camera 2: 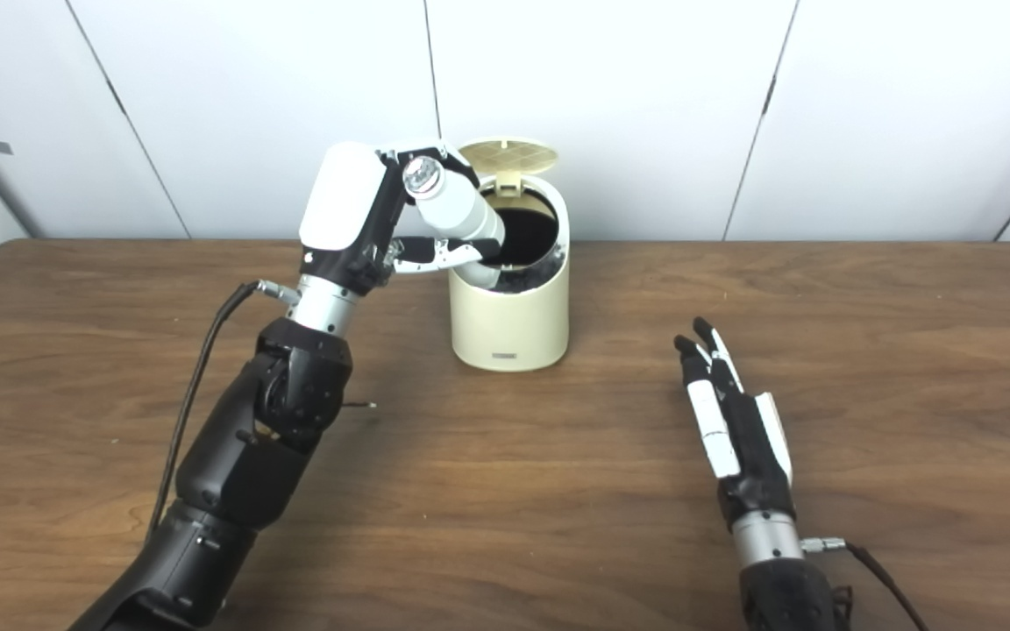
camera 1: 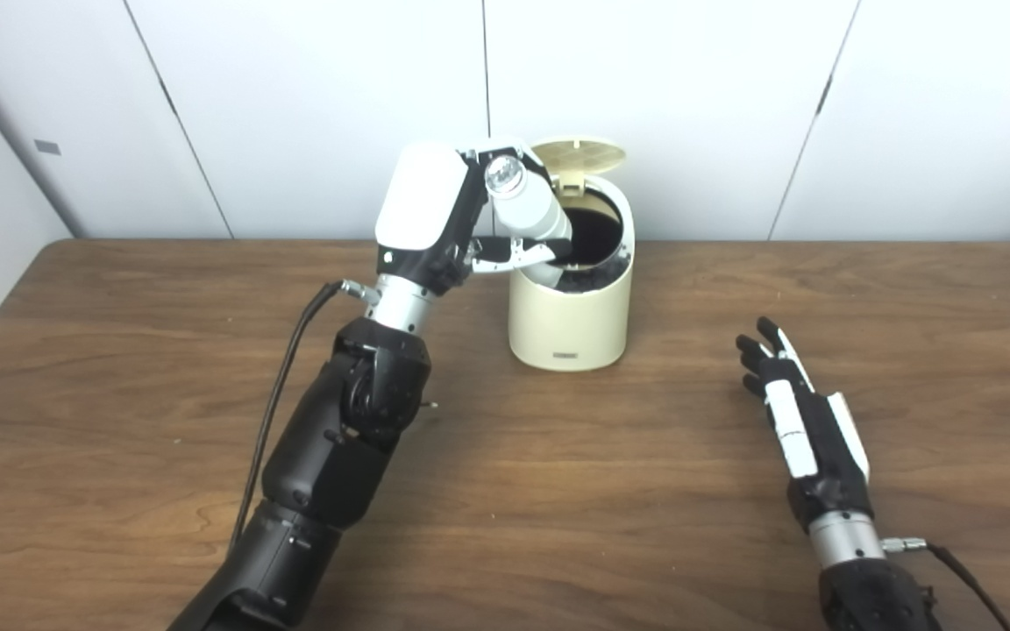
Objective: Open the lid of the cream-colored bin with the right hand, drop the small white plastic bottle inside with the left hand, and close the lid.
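Left hand (camera 1: 435,219): grasps small white plastic bottle (camera 1: 529,210), tilted into cream-colored round bin (camera 1: 568,307); hinged lid (camera 1: 581,153) up. Advice: release only once clear of rim. Right hand (camera 1: 799,421): fingers released, held above table.

Wooden table (camera 1: 645,491) (white wall (camera 1: 312,105) behind).

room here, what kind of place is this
Probably a lab or test room: a bare wooden table, plain white wall panels, and only a small bin set out for the robot.
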Robot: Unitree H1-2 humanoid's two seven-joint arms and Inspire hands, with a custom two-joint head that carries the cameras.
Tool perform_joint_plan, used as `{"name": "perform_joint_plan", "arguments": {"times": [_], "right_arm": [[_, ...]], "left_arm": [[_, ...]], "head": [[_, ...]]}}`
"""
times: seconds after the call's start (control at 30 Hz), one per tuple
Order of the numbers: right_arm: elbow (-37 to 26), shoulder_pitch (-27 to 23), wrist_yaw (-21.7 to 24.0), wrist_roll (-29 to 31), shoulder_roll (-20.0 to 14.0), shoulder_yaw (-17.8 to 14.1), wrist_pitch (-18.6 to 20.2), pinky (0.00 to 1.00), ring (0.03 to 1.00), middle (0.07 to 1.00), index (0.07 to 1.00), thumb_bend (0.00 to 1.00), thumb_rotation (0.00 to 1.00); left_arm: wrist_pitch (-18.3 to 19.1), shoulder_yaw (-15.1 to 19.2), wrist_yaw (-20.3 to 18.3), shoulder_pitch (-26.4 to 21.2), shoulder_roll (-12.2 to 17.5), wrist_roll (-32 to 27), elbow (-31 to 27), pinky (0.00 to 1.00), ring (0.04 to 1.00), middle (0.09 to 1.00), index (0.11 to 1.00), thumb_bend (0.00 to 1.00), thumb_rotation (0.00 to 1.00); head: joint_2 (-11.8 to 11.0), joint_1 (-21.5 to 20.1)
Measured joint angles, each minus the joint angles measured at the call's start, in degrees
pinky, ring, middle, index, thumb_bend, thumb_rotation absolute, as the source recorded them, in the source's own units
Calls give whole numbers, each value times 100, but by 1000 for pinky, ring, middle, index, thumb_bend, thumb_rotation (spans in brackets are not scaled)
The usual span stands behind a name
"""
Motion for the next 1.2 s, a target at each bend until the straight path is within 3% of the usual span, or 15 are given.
{"name": "perform_joint_plan", "arguments": {"times": [1.2], "right_arm": [[-15,-16,-78,-44,53,111,12,905,933,899,959,646,994]], "left_arm": [[-44,-379,490,-276,-30,343,693,303,374,465,528,467,0]], "head": [[17,-88]]}}
